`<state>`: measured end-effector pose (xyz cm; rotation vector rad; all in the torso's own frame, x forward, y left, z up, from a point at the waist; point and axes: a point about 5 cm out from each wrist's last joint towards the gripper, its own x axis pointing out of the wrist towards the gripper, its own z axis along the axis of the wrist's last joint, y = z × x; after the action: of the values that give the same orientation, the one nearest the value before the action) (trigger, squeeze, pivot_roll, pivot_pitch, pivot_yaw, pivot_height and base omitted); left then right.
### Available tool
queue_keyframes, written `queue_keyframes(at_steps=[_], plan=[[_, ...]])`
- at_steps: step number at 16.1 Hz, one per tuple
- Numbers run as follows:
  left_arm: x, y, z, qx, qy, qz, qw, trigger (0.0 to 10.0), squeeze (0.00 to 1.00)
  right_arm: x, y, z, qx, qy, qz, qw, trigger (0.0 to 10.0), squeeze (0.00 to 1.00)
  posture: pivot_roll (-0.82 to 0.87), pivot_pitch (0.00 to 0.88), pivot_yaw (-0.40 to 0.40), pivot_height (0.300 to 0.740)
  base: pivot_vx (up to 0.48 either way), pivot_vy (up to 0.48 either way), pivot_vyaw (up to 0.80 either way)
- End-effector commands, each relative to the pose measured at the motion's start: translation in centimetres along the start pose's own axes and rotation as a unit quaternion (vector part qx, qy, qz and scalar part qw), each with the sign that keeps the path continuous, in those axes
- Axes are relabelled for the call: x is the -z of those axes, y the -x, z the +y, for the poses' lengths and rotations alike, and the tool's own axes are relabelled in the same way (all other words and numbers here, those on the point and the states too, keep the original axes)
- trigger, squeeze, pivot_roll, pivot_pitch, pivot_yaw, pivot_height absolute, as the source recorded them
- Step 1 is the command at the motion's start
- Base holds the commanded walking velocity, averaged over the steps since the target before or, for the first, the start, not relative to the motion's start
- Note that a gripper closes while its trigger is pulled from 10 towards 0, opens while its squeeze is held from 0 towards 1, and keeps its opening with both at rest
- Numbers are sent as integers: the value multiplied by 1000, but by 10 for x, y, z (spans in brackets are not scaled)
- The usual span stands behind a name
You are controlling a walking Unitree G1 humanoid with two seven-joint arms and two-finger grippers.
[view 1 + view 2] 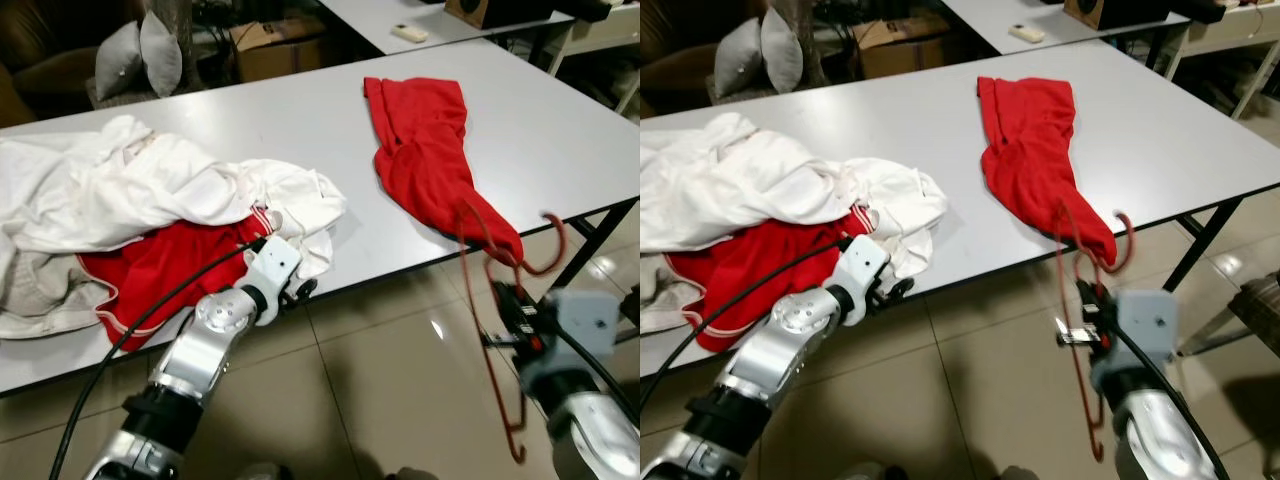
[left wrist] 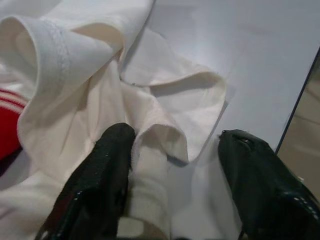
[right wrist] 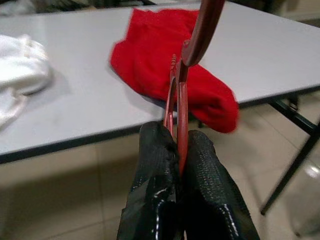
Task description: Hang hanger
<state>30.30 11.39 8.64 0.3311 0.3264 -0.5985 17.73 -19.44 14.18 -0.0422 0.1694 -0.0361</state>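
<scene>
Lower right of the head view, the right gripper [image 3: 179, 165] is clamped on the red hanger [image 1: 497, 350], which hangs off the table [image 1: 560, 120] edge below the red garment [image 1: 430, 160]; the left gripper [image 2: 170, 175], fingers apart, sits at the white clothes [image 1: 150, 190], centre left

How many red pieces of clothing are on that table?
2: one red garment draped over the table's front edge near the right gripper, another red garment partly under the white clothes. More may be hidden.
</scene>
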Motion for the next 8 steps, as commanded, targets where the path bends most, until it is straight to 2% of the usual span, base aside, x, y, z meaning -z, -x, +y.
queue_keyframes(at_steps=[1,4,8], plan=[[3,1,-4,10,5,4,1000,0,0,-5,4,0,0,0,-8,1000,10000,0,-160,117,70,740,0,0,0],[-5,-4,1,1,31,-20,999,0,0,-9,-7,0,-8,11,-23,1000,10000,0,-166,69,73,740,0,0,0],[-9,-8,3,-4,39,-28,999,0,0,-14,-21,1,-12,16,-39,999,10000,0,-159,26,48,740,0,0,0]])
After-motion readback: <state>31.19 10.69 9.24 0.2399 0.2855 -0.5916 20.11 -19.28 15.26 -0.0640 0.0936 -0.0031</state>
